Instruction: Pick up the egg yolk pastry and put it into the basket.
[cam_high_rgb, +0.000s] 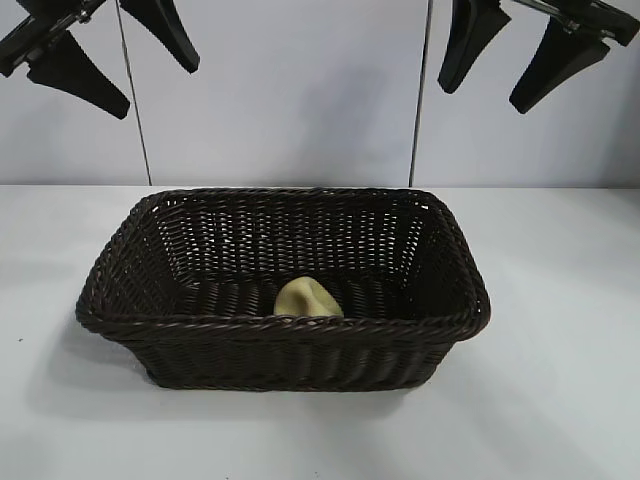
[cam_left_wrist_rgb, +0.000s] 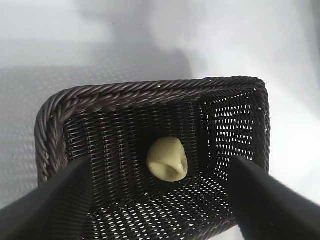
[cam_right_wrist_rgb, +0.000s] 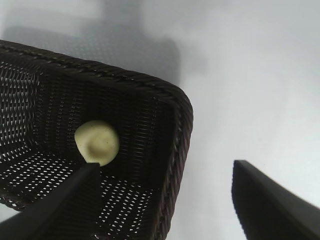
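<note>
The pale yellow egg yolk pastry (cam_high_rgb: 308, 299) lies inside the dark brown wicker basket (cam_high_rgb: 120, 262), on its floor against the near wall. It also shows in the left wrist view (cam_left_wrist_rgb: 167, 159) and the right wrist view (cam_right_wrist_rgb: 97, 142), inside the basket (cam_left_wrist_rgb: 125, 92) (cam_right_wrist_rgb: 182, 107). My left gripper (cam_high_rgb: 155, 72) hangs high above the basket's left end, open and empty (cam_left_wrist_rgb: 160, 200). My right gripper (cam_high_rgb: 492, 76) hangs high above the basket's right end, open and empty (cam_right_wrist_rgb: 165, 192).
The basket stands in the middle of a white table (cam_high_rgb: 560, 300). A pale wall with two vertical seams (cam_high_rgb: 135, 90) rises behind it. Bare table surface lies on all sides of the basket.
</note>
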